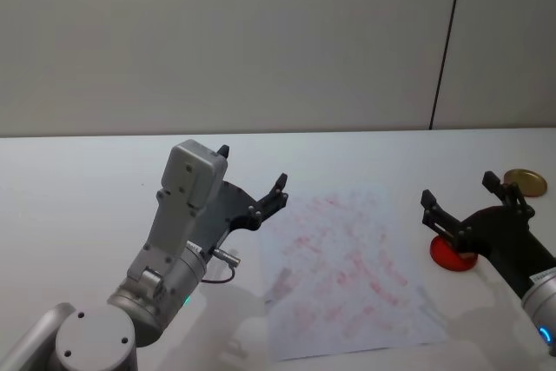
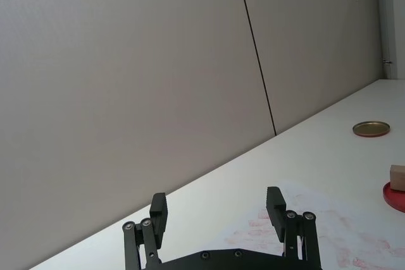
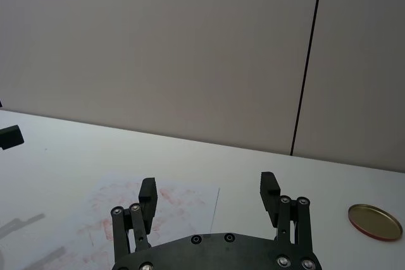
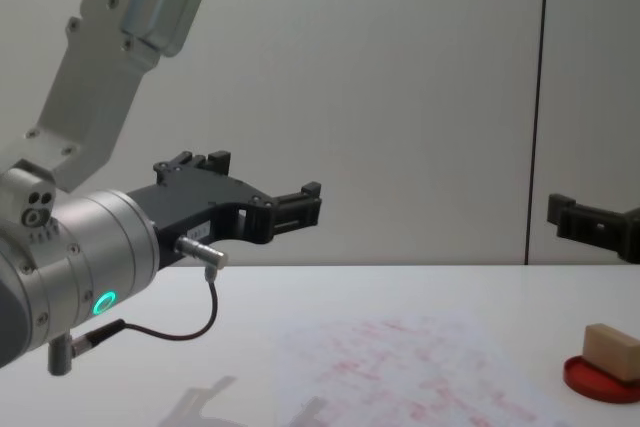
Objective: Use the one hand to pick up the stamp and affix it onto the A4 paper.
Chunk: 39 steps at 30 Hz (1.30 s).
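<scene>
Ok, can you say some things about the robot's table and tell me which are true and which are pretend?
1. The stamp sits on the red ink pad. True.
2. The left tool holds the stamp. False: it hangs open and empty, left of the A4 paper.
3. The A4 paper has red marks on it. True.
4. The gold lid lies on the A4 paper. False: it lies on the table, off to the right.
5. The right tool is open. True.
</scene>
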Each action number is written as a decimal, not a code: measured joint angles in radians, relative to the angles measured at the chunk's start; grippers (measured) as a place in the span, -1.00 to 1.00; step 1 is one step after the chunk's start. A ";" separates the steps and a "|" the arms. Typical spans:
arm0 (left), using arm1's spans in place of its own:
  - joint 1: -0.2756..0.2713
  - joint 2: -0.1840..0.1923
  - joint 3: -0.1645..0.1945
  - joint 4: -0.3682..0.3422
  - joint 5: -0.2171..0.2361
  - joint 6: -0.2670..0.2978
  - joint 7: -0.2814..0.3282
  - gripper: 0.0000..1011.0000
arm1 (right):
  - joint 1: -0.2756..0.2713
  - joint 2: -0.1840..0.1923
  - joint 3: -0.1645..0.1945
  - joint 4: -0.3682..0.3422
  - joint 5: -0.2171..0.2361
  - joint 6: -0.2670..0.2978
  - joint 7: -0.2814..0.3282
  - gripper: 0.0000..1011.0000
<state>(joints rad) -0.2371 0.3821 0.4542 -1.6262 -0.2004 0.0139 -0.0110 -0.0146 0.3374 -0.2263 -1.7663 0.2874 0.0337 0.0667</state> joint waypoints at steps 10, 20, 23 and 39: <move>0.000 0.000 0.000 0.000 0.000 0.000 0.000 0.96 | 0.000 0.000 0.001 -0.001 0.000 0.000 0.000 0.98; 0.000 0.000 0.000 0.000 0.000 0.000 0.000 0.96 | 0.000 0.000 0.001 -0.001 0.000 0.000 0.000 0.98; 0.000 0.000 0.000 0.000 0.000 0.000 0.000 0.96 | 0.000 0.000 0.001 0.000 0.000 0.001 0.001 0.98; 0.000 0.000 0.000 0.000 0.000 0.000 0.000 0.96 | 0.010 0.027 0.031 0.055 0.042 0.034 0.039 0.98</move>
<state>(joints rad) -0.2371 0.3821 0.4542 -1.6262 -0.2004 0.0139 -0.0109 -0.0049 0.3641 -0.1951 -1.7108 0.3291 0.0678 0.1058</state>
